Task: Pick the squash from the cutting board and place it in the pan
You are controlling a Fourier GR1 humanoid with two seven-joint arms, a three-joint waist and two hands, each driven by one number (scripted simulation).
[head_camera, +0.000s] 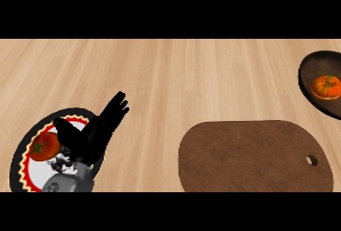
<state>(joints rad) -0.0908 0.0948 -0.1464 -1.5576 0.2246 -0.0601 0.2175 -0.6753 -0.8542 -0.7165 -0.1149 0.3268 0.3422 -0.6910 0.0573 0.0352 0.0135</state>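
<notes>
One black left hand (93, 131) with straight, spread fingers above the round patterned plate (26, 144) with red tomato (44, 146); orange squash (327, 87) inside the dark pan (307, 67), away from brown wooden cutting board (253, 158).

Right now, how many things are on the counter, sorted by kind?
Food: 2, squash and tomato
Dishes: 2, pan and plate
Boards: 1, cutting board
Total: 5
The left hand hovers open over the plate.
</notes>
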